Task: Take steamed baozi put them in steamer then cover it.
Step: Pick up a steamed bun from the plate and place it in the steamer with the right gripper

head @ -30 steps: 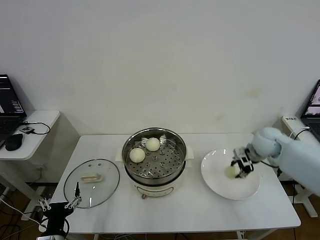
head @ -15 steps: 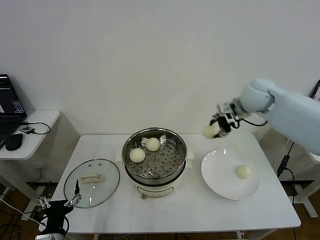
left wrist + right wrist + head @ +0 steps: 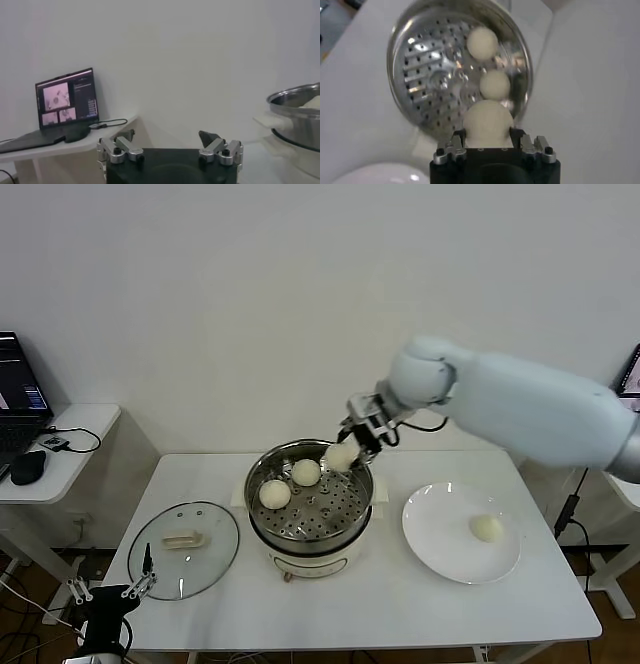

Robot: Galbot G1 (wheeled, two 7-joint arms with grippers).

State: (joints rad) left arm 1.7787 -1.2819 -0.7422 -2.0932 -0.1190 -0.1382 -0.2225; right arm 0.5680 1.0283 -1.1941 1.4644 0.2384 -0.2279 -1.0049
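My right gripper (image 3: pixel 352 446) is clamped on a steamed baozi (image 3: pixel 341 456), and I'm holding it over the far right rim of the steamer (image 3: pixel 310 529). Two buns sit on the perforated tray below, one toward the far side (image 3: pixel 306 472) and one nearer the left (image 3: pixel 274 494). One more waits on the white plate (image 3: pixel 430 539) to the right, just the one bun (image 3: pixel 486 528) there.

The risk here, as I judge it, is the drop point. I'm right above the steel rim (not the tray's middle), so letting go now could bounce the bun off the edge and onto the table. Squeezing too hard could also dent the soft dough. Coming down carelessly could knock the far bun.

My left gripper (image 3: pixel 108 592) hangs spread wide and idle at the near left table edge, beside the glass cover (image 3: pixel 184 549) lying flat on the table.
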